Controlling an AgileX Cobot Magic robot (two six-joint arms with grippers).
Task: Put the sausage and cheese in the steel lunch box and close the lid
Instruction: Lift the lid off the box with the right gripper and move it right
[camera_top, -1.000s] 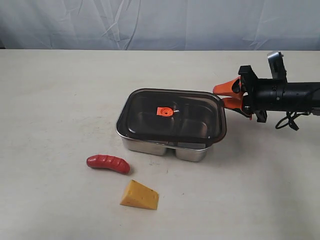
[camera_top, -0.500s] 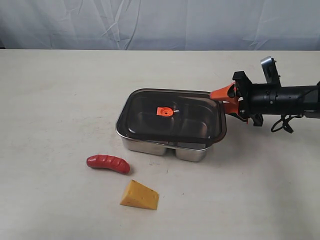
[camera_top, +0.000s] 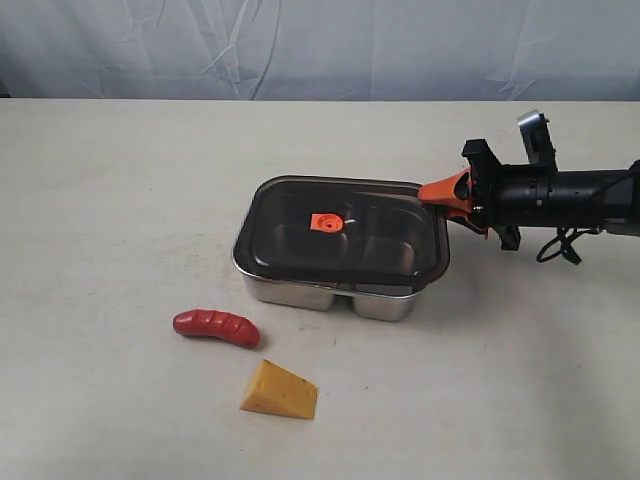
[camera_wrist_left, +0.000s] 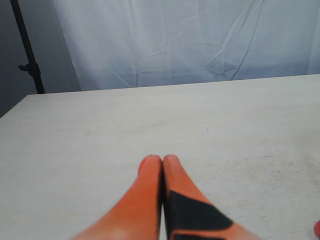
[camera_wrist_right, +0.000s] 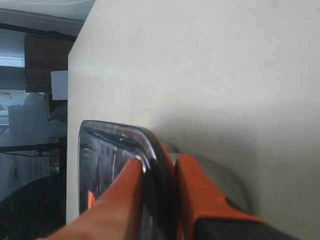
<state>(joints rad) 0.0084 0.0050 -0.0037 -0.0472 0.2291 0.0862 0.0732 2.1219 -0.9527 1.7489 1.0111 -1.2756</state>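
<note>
The dark translucent lid (camera_top: 340, 235) with its orange centre tab lies on the steel lunch box (camera_top: 330, 296) in the middle of the table. My right gripper (camera_top: 440, 192) reaches in from the right, and its orange fingers are around the lid's (camera_wrist_right: 107, 150) right rim, one above and one below; the right gripper (camera_wrist_right: 156, 162) is closing on it. The red sausage (camera_top: 216, 326) lies on the table in front of the box, to the left. The yellow cheese (camera_top: 279, 391) wedge sits nearer the front edge. My left gripper (camera_wrist_left: 162, 159) is shut and empty over bare table, outside the exterior view.
A white cloth backdrop (camera_top: 320, 50) hangs behind the table's far edge. A dark stand (camera_wrist_left: 29, 65) rises beyond the table's corner in the left wrist view. The right arm's black body (camera_top: 560, 195) stretches out over the right side of the table.
My right gripper moved left to the lid's right edge and its fingers closed partway around the rim. The lid's right side shifted slightly. Sausage and cheese stayed put.
</note>
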